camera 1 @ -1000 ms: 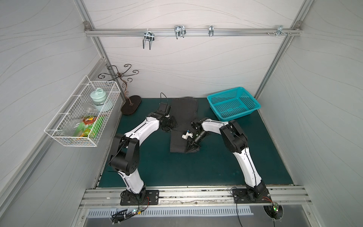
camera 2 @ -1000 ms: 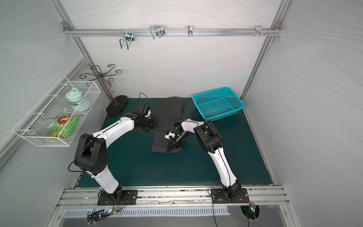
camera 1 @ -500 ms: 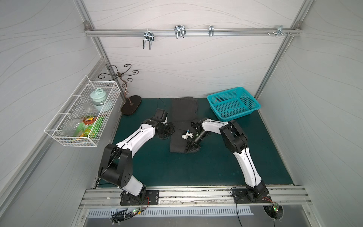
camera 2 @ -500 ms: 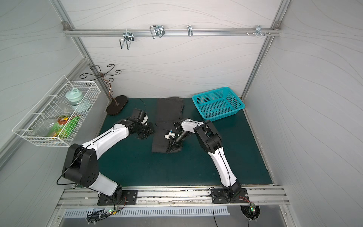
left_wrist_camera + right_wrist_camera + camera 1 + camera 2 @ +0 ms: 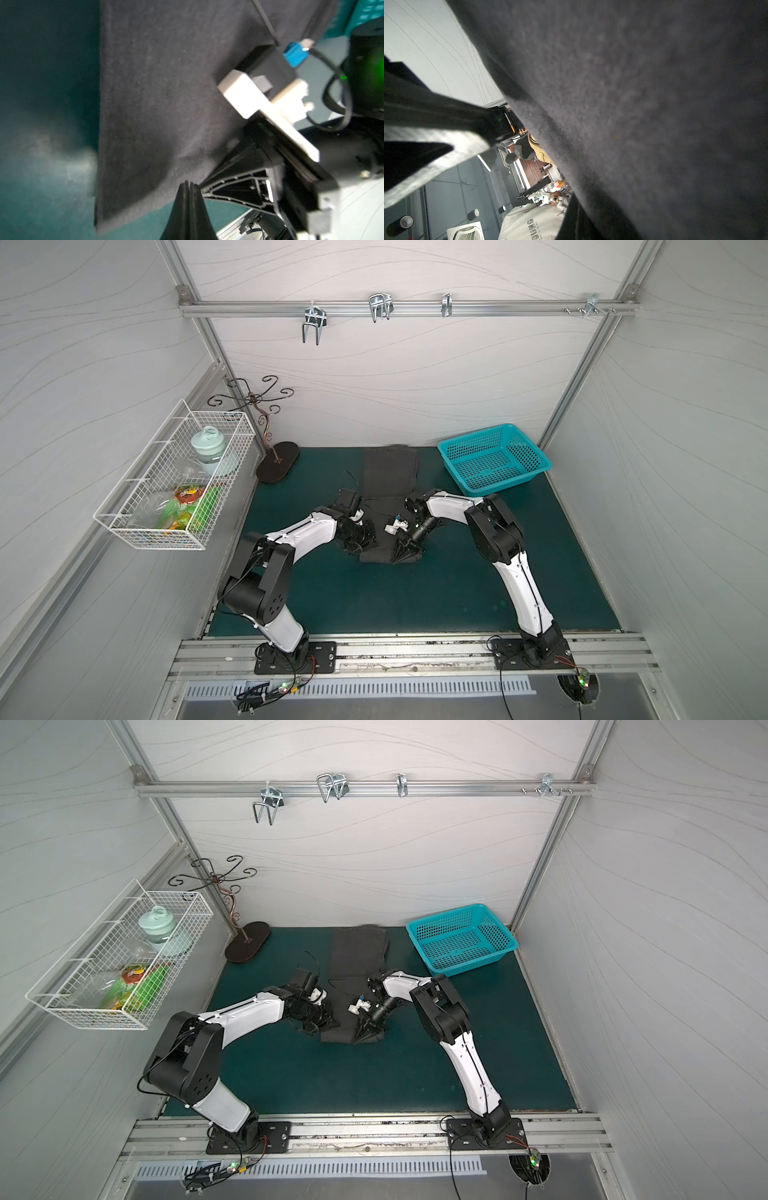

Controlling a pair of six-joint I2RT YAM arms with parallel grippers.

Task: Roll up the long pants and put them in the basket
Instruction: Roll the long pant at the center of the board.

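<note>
— Well, where are the long pants [image 5: 388,472]?
— Flat on the green mat [image 5: 415,605], mid-frame in both top views: a dark strip running down from the back wall, left of the teal basket [image 5: 494,460].
— And the claws?
— The right gripper [image 5: 400,553] pinches the strip's lower hem. The left gripper [image 5: 188,185] is pressed together at its lower-left corner, with no cloth visible between.

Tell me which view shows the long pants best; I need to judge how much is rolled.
A top view: both top views show the long pants full length on the green mat. The left wrist view shows only their near corner, blurred; the right wrist view is filled by close-up cloth.
</note>
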